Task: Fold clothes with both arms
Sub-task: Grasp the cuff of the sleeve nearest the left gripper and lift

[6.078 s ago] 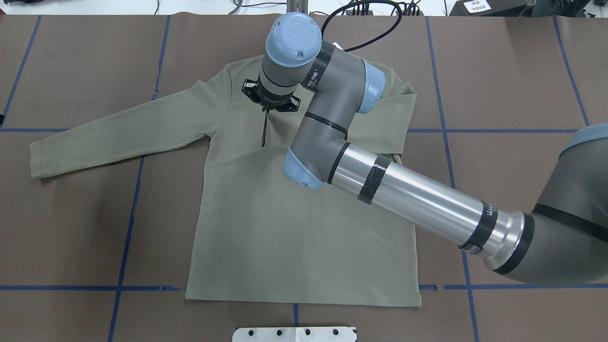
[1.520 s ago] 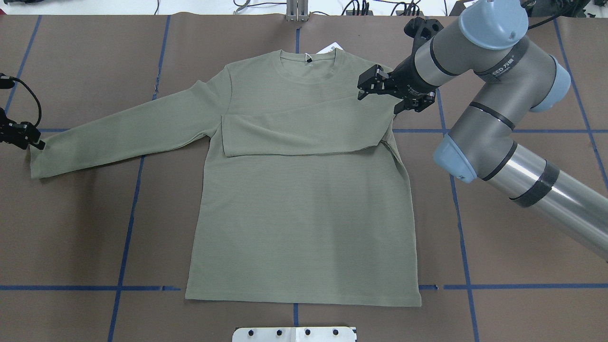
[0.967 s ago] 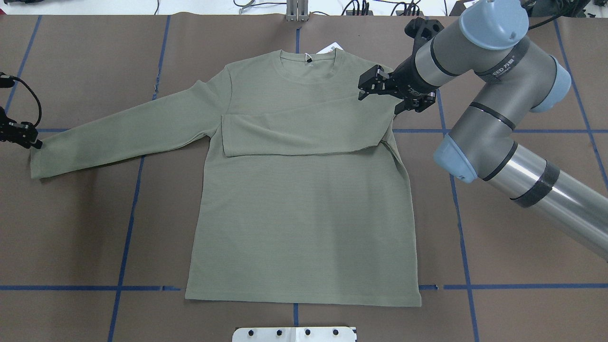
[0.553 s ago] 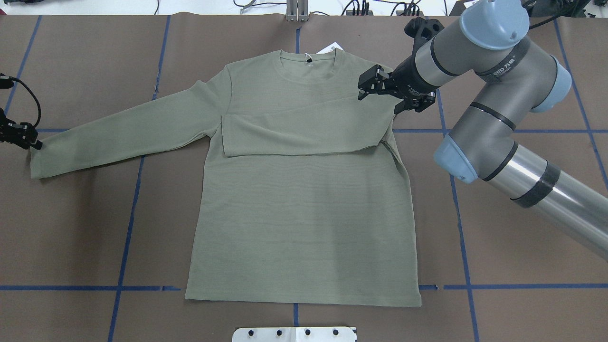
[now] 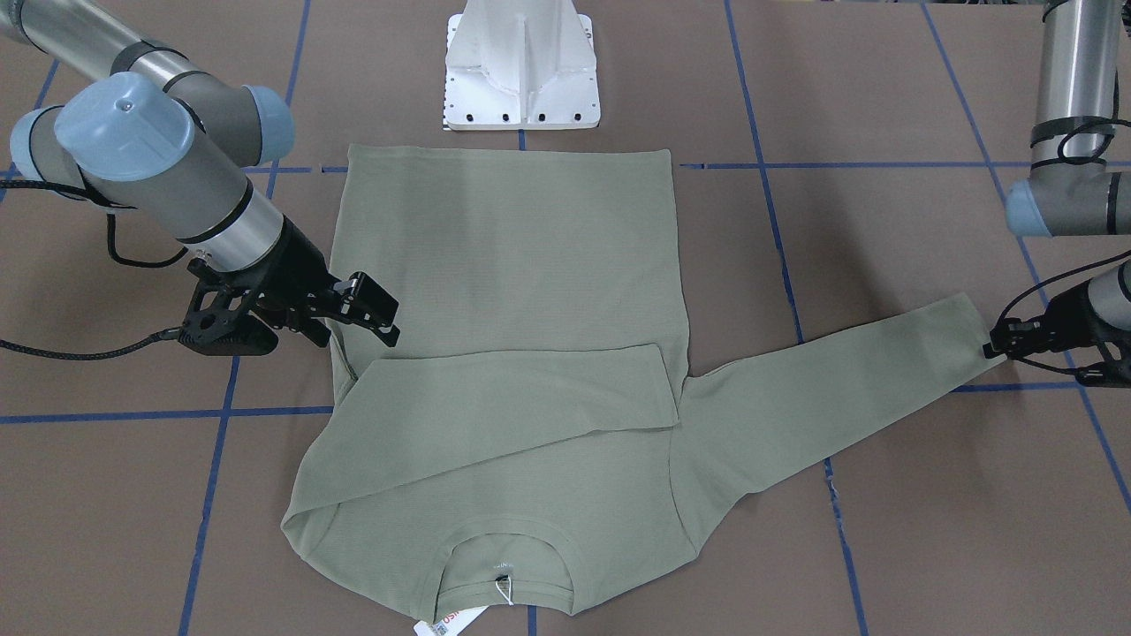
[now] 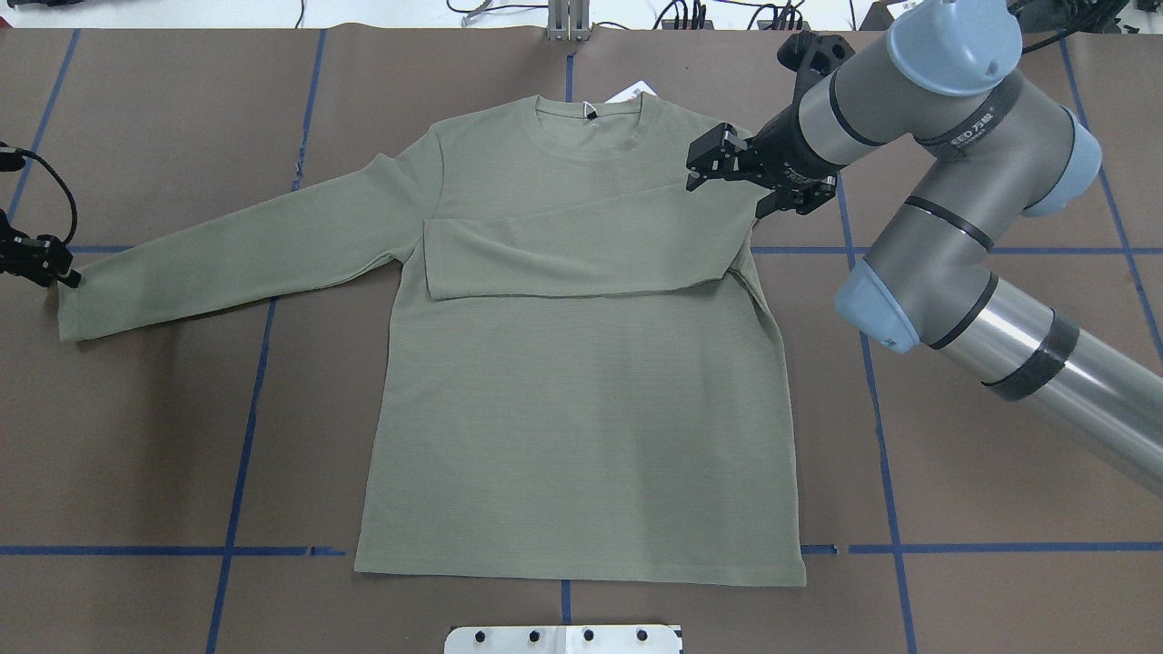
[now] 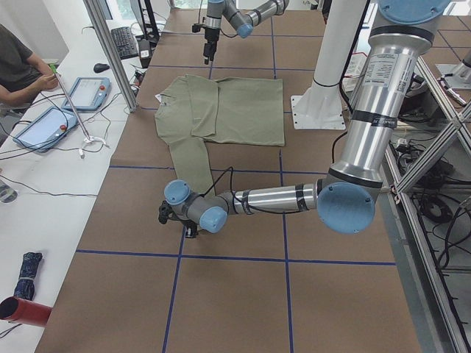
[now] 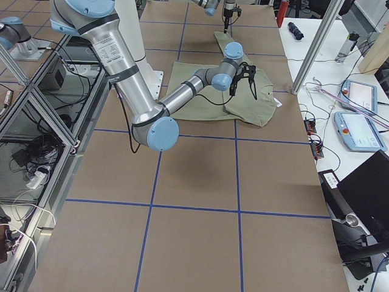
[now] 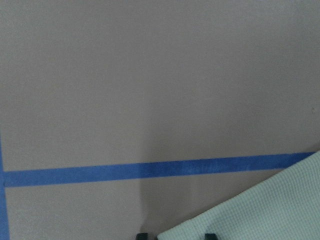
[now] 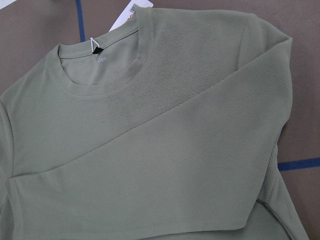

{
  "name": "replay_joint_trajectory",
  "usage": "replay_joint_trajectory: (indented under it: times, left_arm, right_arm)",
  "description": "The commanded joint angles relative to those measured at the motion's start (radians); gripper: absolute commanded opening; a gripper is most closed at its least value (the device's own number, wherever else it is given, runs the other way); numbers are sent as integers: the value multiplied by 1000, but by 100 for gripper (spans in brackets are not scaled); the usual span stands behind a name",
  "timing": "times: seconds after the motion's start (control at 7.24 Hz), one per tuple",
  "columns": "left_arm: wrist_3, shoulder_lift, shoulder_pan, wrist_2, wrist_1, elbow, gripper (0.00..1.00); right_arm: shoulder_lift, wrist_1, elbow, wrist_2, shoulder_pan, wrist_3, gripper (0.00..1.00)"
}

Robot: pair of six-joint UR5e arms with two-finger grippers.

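Overhead exterior shows the right gripper (image 6: 734, 188) hanging with its two fingers spread wide and nothing between them. Directly beneath it is the shoulder of the olive-green shirt (image 6: 581, 436), which lies flat and face up on the brown table (image 6: 136, 454). From under this gripper, the folded sleeve (image 6: 581, 259) runs away across the chest. The ribbed collar (image 6: 591, 136) sits just off to the gripper's side, with the white price tag (image 6: 633, 92) beyond it. The left gripper (image 6: 56, 271) is low at the far end of the outstretched sleeve (image 6: 236, 250). In its wrist view, its fingertips (image 9: 142, 235) stand apart with the cuff (image 9: 200, 227) edge between them, not pinched. A blue tape line (image 9: 150, 170) crosses just ahead.
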Motion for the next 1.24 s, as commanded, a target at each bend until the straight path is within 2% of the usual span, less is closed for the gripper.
replay_joint_trajectory:
  times: [0.0, 0.41, 0.55, 0.69, 0.97, 1.11]
  left_arm:
    - [0, -1, 0, 0, 0, 5, 43]
    - [0, -1, 0, -2, -3, -1, 18]
    - [-2, 1, 0, -2, -3, -3, 0]
    - [0, -7, 0, -2, 2, -12, 0]
    - [-14, -1, -2, -38, 18, -131, 0]
    - [-52, -11, 0, -116, 47, -208, 0]
  right_arm:
    - [-5, 1, 5, 2, 1, 1, 100]
    - [-7, -1, 10, 2, 1, 1, 100]
    - [-7, -1, 10, 2, 1, 1, 100]
    - [-7, -1, 10, 2, 1, 1, 100]
    - [-24, -1, 30, 15, 9, 1, 100]
    - [-59, 4, 44, 88, 59, -8, 100]
